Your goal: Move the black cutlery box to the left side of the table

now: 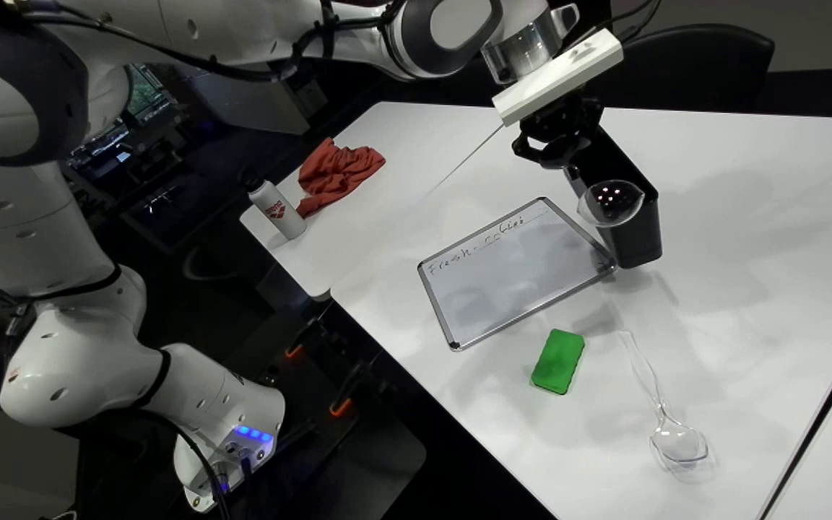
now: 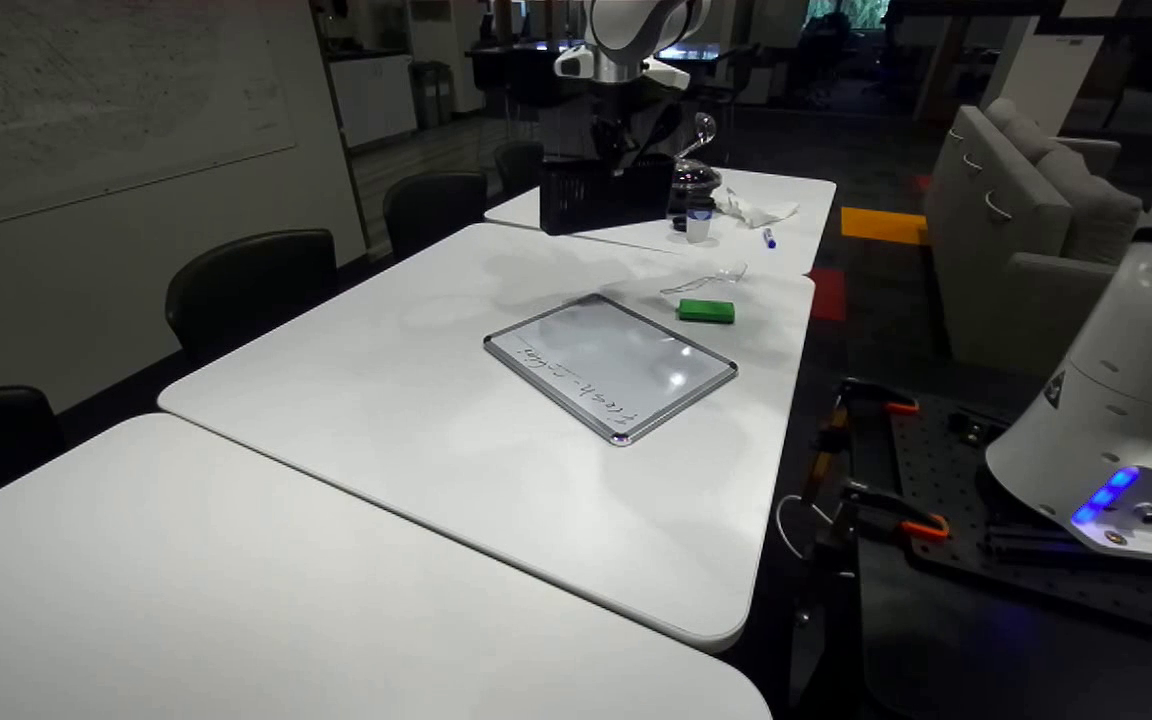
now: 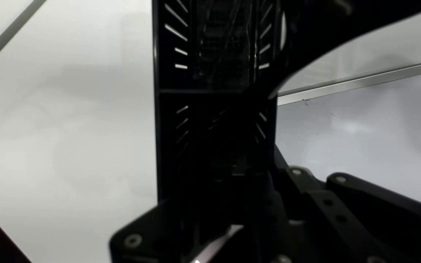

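The black cutlery box (image 1: 636,235) is held up above the white table (image 1: 748,238), near the whiteboard's corner, with its shadow on the tabletop. It also shows as a slotted black box in an exterior view (image 2: 591,195) and in the wrist view (image 3: 170,128). A clear spoon bowl (image 1: 611,204) sticks out of it. My gripper (image 1: 568,153) is shut on one wall of the box. In the wrist view the gripper (image 3: 265,171) has one finger outside that wall; the other is inside and barely visible in the dark.
A framed whiteboard (image 1: 517,271) lies on the table beside a green block (image 1: 558,361) and a clear spoon (image 1: 676,437). A red cloth (image 1: 336,173) and white bottle (image 1: 279,209) are at one end. A cup (image 2: 698,222) and marker (image 2: 768,238) are on the far tabletop.
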You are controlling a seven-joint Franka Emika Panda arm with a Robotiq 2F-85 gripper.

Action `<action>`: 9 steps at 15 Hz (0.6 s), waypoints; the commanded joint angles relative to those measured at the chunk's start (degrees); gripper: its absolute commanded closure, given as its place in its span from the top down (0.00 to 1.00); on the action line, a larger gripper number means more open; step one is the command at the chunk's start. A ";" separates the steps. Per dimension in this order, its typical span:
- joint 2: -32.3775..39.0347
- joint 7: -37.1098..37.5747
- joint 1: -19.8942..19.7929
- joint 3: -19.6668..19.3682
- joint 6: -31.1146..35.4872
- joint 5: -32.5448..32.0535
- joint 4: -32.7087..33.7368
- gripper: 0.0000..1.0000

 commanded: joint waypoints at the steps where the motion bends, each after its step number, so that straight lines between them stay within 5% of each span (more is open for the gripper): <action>1: -10.64 -5.31 1.51 -1.28 5.30 -0.99 -13.79 0.01; 2: -12.54 -6.48 1.70 -1.58 6.18 -0.84 -16.67 0.01; 3: -5.61 -4.89 2.03 -2.04 2.92 0.92 -8.13 0.05; 9: -10.16 -6.01 2.70 -2.58 4.21 0.83 -14.50 0.01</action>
